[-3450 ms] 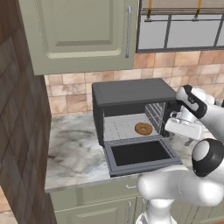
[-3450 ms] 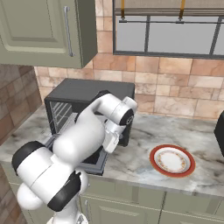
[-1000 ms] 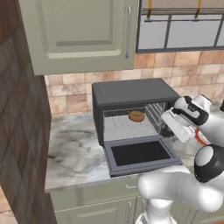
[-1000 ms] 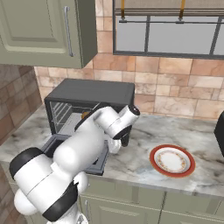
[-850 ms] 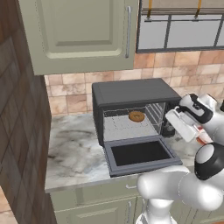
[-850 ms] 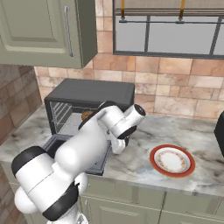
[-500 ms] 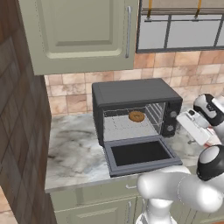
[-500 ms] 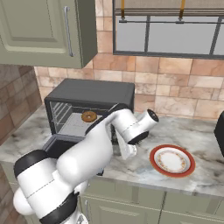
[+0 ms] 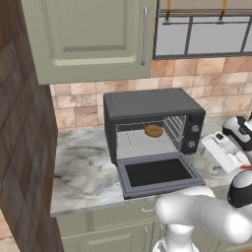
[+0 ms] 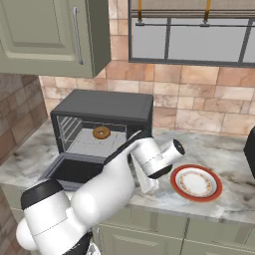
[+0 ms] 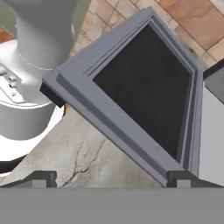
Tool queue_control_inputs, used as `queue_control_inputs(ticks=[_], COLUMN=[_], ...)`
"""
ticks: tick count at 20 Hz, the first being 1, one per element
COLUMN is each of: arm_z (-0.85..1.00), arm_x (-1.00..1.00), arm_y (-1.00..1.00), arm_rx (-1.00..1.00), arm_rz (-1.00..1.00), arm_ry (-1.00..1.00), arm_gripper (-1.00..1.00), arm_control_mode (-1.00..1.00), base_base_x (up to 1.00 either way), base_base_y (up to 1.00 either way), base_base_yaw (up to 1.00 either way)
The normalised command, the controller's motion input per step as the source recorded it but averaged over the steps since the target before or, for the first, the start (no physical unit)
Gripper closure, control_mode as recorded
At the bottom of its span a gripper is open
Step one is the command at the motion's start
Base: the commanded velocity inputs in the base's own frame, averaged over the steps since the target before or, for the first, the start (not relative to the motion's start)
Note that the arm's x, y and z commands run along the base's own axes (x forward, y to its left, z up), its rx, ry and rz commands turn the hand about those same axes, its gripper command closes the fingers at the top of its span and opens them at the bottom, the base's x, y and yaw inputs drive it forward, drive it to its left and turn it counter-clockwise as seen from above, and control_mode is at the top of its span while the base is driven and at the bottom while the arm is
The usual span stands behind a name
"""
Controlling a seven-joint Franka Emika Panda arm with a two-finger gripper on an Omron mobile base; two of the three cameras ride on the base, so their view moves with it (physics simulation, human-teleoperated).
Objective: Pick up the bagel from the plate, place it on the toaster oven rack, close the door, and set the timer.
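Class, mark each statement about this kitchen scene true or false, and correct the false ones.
1. The bagel lies on the toaster oven rack. True.
2. The door is shut. False: it hangs open, folded down flat.
3. The plate holds the bagel. False: the plate is bare.
4. The gripper has its jaws open and holds nothing. True.
5. The plate sits on the counter to the right of the oven in the right base view. True.

White glossy Panda arm (image 10: 99,194), rounded tube-like links, dark grey/black caps at joints. Wrist link (image 9: 238,133) white with dark end ring; flat white hand (image 9: 222,151) bears small grey markings. Two small dark fingertips (image 11: 41,178), blocky.
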Motion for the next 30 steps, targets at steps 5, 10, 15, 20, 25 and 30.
queue_control_inputs(ticks=[5, 10, 15, 20, 25, 30], arm_z=[-0.62, -0.57, -0.21, -0.12, -0.17, -0.21], arm_x=[-0.07, -0.07, 0.00, 0.00, 0.00, 0.00], arm_y=[0.00, 0.00, 0.00, 0.00, 0.13, 0.29], arm_rx=[0.09, 0.15, 0.11, 0.08, 0.08, 0.09], arm_rz=[0.00, 0.00, -0.04, -0.02, -0.05, -0.08], arm_ry=[0.00, 0.03, 0.06, 0.23, 0.07, 0.00], arm_gripper=[-1.00, -1.00, -1.00, -1.00, -1.00, -1.00], arm_control_mode=[-1.00, -1.00, -1.00, -1.00, -1.00, -1.00], base_base_x=[0.00, 0.00, 0.00, 0.00, 0.00, 0.00], base_base_y=[0.00, 0.00, 0.00, 0.00, 0.00, 0.00], base_base_yaw=[0.00, 0.00, 0.00, 0.00, 0.00, 0.00])
